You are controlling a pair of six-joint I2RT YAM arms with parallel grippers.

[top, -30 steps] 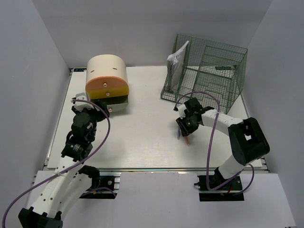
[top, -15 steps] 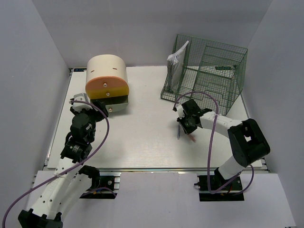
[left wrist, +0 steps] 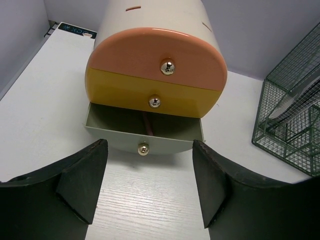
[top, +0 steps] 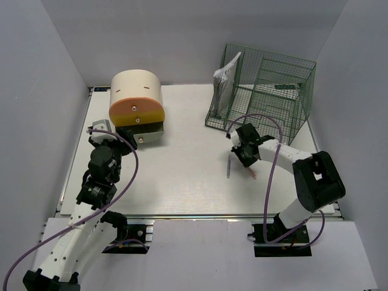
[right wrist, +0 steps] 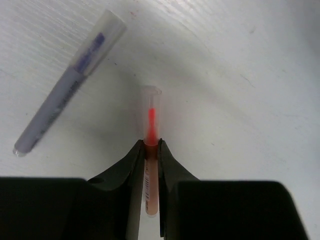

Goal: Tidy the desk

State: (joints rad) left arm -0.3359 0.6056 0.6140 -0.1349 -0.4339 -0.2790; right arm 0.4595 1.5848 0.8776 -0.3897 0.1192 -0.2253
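Observation:
On the white desk (top: 182, 176), my right gripper (right wrist: 151, 147) is shut on a red pen (right wrist: 151, 117); the pen's clear cap sticks out past the fingertips. In the top view that gripper (top: 248, 162) sits right of centre, with the red pen (top: 253, 174) poking out toward the front. A blue pen (right wrist: 65, 97) lies loose on the desk just to the left, also visible as the blue pen (top: 228, 167) from above. My left gripper (left wrist: 150, 185) is open and holds nothing, facing the cream-and-orange drawer box (left wrist: 155, 55).
The box's bottom drawer (left wrist: 142, 132) is pulled open with something dark red inside. A green wire rack (top: 267, 91) stands at the back right, with a white packet (top: 225, 82) leaning in its left end. Grey walls enclose the desk on three sides.
My right gripper has shut on the red pen and shifted slightly right, uncovering the blue pen on the desk. The left arm has barely moved at the drawer box.

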